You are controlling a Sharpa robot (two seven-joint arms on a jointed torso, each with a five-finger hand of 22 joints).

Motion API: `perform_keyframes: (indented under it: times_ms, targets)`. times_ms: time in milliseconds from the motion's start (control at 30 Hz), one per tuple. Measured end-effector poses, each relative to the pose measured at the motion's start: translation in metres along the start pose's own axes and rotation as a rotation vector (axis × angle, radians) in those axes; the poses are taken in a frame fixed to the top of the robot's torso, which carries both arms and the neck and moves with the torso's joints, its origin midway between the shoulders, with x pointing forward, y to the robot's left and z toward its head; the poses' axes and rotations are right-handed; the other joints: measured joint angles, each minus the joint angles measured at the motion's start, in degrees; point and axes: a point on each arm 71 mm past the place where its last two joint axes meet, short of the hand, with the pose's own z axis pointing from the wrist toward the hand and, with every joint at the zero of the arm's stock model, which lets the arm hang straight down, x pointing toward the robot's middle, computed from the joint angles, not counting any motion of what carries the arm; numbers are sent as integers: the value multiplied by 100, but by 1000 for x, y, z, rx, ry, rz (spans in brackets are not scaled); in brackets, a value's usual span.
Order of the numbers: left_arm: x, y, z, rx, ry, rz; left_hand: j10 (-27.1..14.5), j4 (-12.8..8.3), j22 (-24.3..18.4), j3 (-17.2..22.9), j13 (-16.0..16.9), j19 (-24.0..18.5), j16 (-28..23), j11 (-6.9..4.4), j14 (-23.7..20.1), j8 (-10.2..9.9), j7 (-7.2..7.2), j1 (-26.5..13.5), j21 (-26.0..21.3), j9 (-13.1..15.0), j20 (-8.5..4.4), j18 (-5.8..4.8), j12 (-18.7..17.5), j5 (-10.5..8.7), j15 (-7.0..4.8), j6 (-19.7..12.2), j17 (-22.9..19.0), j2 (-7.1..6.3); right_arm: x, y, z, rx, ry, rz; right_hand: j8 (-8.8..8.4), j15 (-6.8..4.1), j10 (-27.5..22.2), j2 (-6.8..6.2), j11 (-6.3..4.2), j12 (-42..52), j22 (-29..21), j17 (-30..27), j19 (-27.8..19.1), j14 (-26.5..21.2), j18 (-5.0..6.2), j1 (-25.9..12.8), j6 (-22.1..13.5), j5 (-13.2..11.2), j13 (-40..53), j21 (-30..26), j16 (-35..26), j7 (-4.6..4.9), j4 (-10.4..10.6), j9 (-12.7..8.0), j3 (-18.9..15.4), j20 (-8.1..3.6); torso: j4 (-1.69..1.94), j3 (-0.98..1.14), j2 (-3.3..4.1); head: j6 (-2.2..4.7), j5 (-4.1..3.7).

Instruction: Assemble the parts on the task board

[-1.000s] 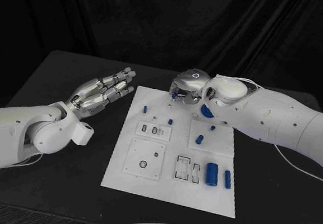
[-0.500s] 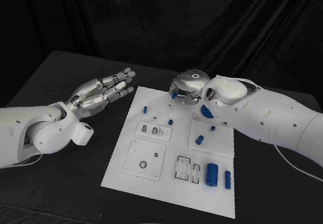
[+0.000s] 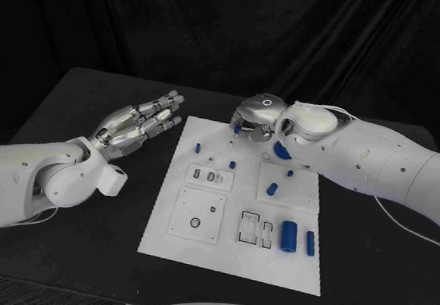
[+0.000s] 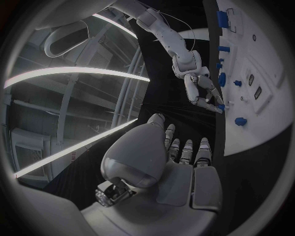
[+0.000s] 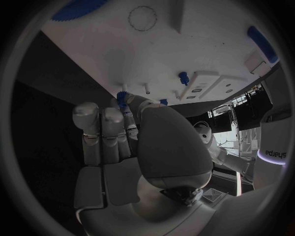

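Right hand (image 3: 258, 116) pinches a small blue part (image 5: 122, 98) over the white task board (image 3: 190, 248).

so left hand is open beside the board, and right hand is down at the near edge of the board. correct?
Not quite. The left hand is open beside the board, but the right hand is at the board's far edge, not the near one. The head view shows it.

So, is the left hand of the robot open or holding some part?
Open. The left hand hovers beside the task board, its fingers stretched out and apart, with nothing between them.
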Motion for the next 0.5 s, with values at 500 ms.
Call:
perform_keyframes:
  times_ms: [500]
  targets:
    - [0,0,0,0,0,0,0,0,5,0,0,0,0,0,0,0,0,0,0,-1,0,0,0,0,0,0,1,0,5,1,-2,-2,18,6,0,1,-42,-54,-1,1,-17,-33,-18,-40,0,-54,-42,-1,17,-27,-42,-1,32,-10,-1,-2,-1,1,-3,-32,27]
